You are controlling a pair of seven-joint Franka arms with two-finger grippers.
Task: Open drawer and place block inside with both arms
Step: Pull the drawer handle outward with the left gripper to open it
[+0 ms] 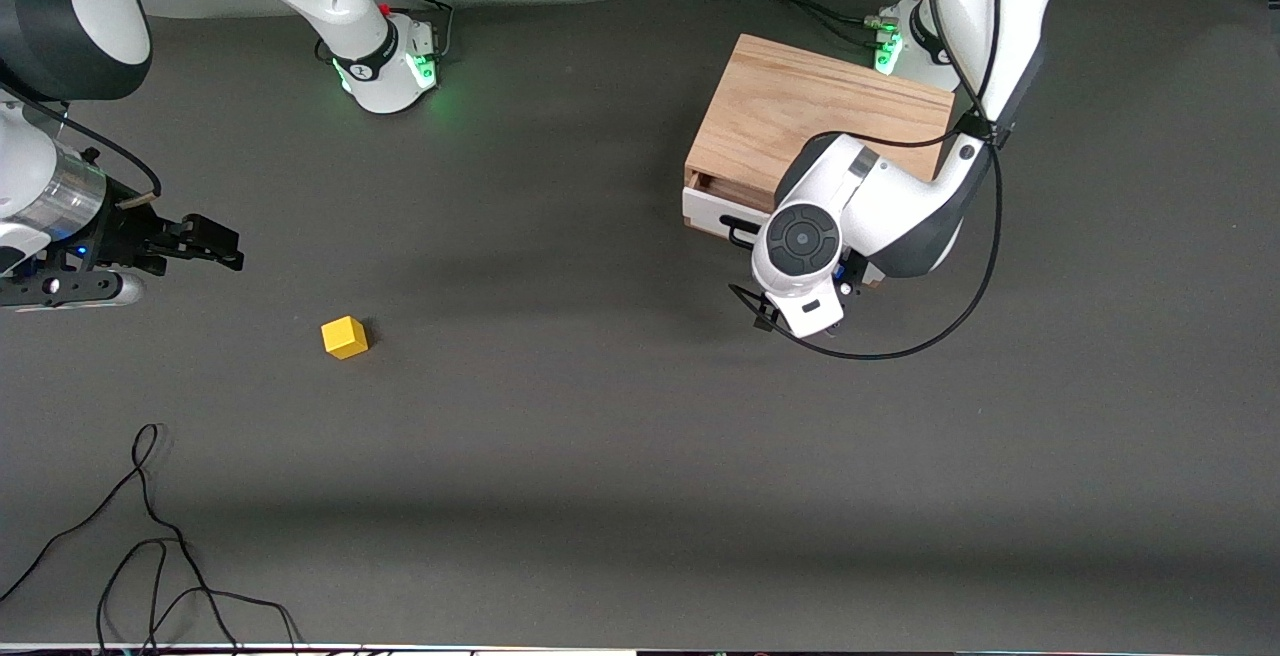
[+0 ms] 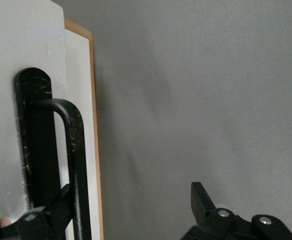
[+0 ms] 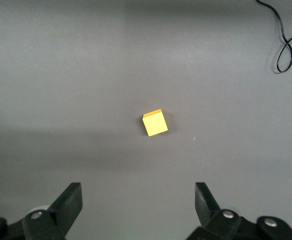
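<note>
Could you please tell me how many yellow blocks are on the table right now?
1. The block lies on the table toward the right arm's end, with the open right gripper hovering above it. Any inside the drawer would be hidden.

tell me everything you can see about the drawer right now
The drawer has a white front panel and a black wire bar handle; it sits in a light-wood cabinet at the left arm's end of the table. It is pulled out slightly, a dark gap showing under the cabinet top. The left gripper is open, with the handle between its fingers; one finger lies against the bar.
</note>
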